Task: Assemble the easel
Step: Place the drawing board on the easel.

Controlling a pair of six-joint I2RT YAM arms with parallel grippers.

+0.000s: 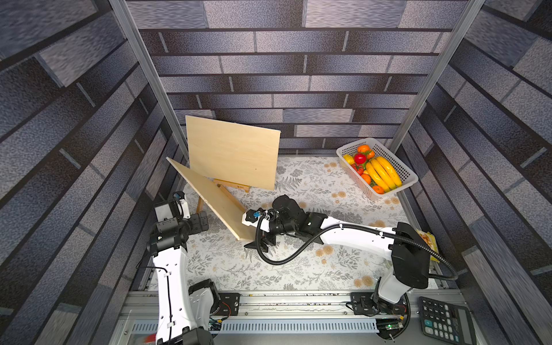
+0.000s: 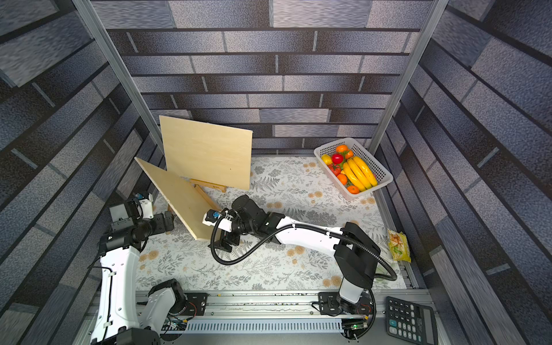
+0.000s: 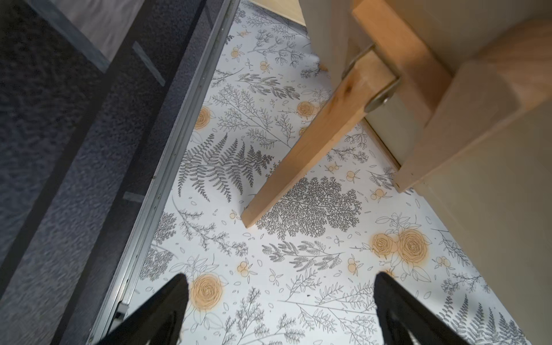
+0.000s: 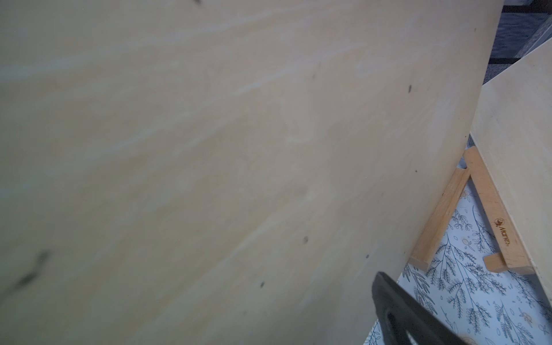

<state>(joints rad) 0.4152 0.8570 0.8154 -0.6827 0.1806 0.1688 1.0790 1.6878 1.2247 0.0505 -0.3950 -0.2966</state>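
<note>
Easel (image 1: pixel 236 185), small, wooden. It stands left of centre in both top views on the floral tablecloth (image 1: pixel 298 263). Only its ledge and parts of its legs show; the rest is hidden behind the two boards. One leg (image 3: pixel 298 155) runs across the middle of the left wrist view, with its foot on the cloth. The printed ledge (image 4: pixel 493 215) shows at the right edge of the right wrist view.

Upright board (image 1: pixel 233 152), pale plywood. Sits on the easel's ledge, upper centre-left of the frame.

Tilted board (image 1: pixel 209 197), pale plywood. Slants from the left wall down to a corner well above the cloth, in front of the easel's legs. It fills most of the right wrist view.

Left gripper (image 1: pixel 200 221). Left of the frame, just beside the tilted board's back face. Its fingers (image 3: pixel 176 286) are spread wide over bare cloth with nothing between them.

Right gripper (image 1: pixel 257 245). Centre of the frame, at the tilted board's lower corner. Its jaws are spread wide. One finger (image 4: pixel 418 313) shows in the wrist view and the other is hidden by the board. Whether it touches the board cannot be told.

Basket (image 1: pixel 397 188), white plastic, holding fruit. Upper right of the cloth.

Snack packet (image 2: pixel 398 245). Right edge of the cloth.

Calculator (image 1: pixel 445 322), black. Lower right corner of the frame.
</note>
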